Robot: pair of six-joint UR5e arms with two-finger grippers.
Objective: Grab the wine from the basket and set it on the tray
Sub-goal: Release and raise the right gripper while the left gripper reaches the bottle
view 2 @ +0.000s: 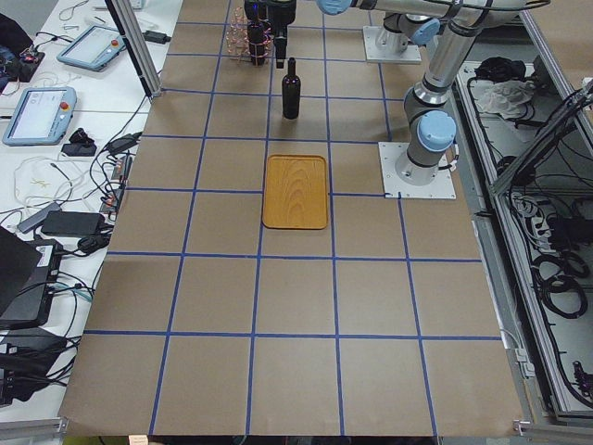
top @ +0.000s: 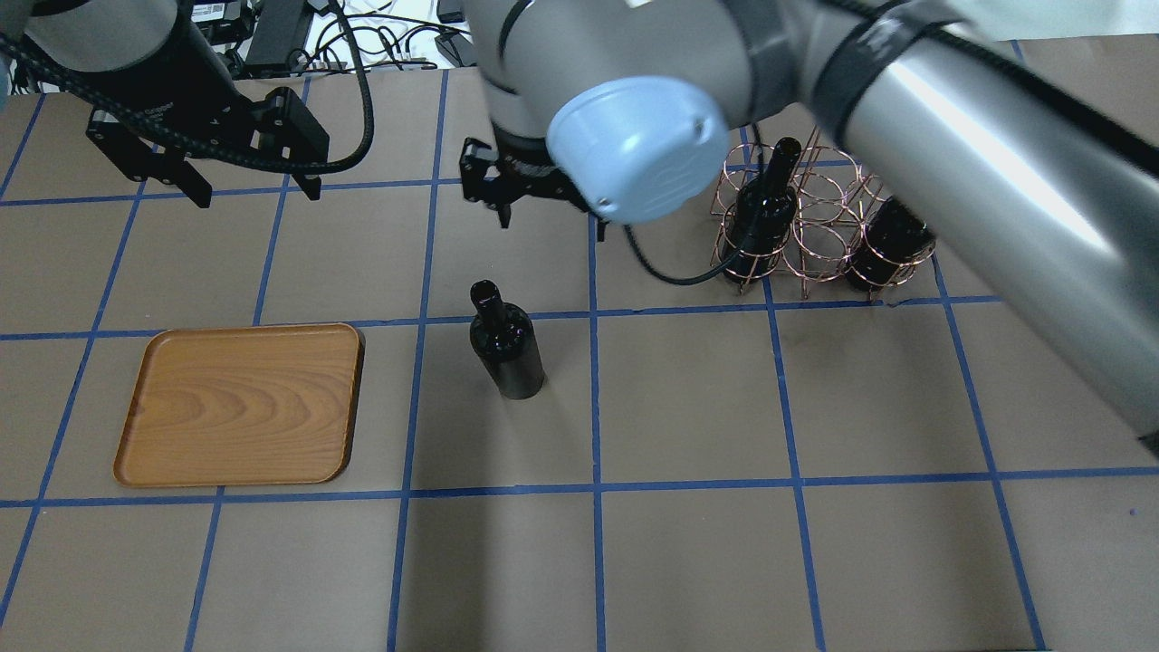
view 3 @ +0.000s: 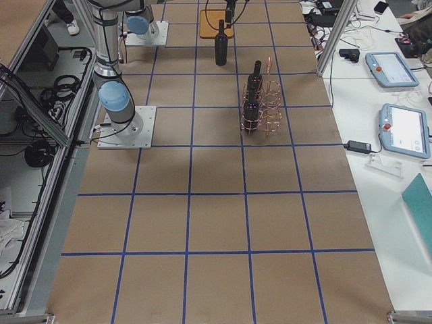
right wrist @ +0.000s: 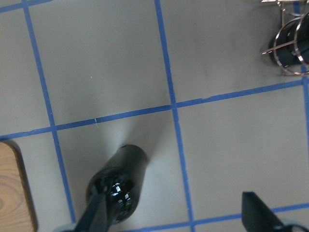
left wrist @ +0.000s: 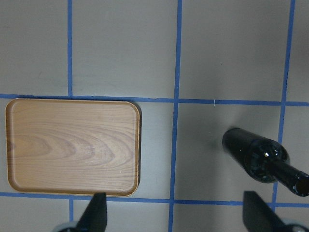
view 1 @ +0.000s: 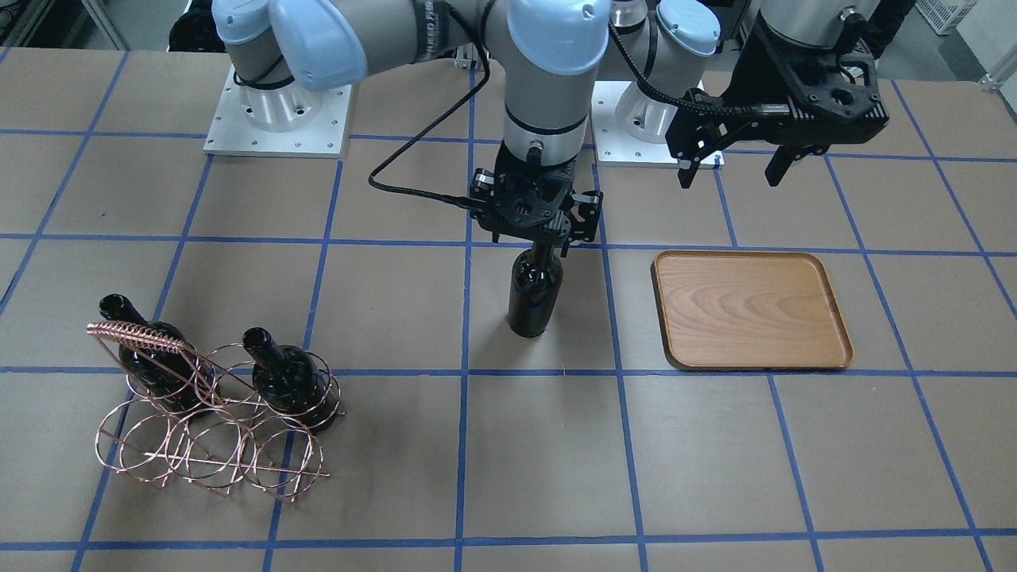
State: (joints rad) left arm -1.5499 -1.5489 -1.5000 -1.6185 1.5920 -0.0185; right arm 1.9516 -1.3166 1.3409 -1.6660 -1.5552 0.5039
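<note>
Wine [top: 507, 349]: one dark bottle stands upright on the table [top: 688, 543], clear of the basket and not on the tray. No hand is touching it.

Findings, taken left to right across the overhead view:

1. Left hand [view 1: 729, 176]: hangs in the air above the table. Fingers are spread wide with nothing between them. Its wrist camera looks straight down on the tray and the bottle.

2. Tray [top: 240, 403]: lies flat on the table. Bare wood grain shows across its whole floor.

3. Wine, position: just right of the tray, apart from its rim, base on the brown table surface, neck up and mouth uncorked.

4. Right hand [right wrist: 176, 217]: held above the bottle, on the side away from the tray. Fingers are spread; its wrist camera shows the bottle top below, close to one finger. No grip.

5. Basket [top: 819, 226]: furthest from the tray, beyond the wine. Two further bottles [top: 765, 213] [top: 892, 244] stand upright in rings at its opposite ends.
</note>
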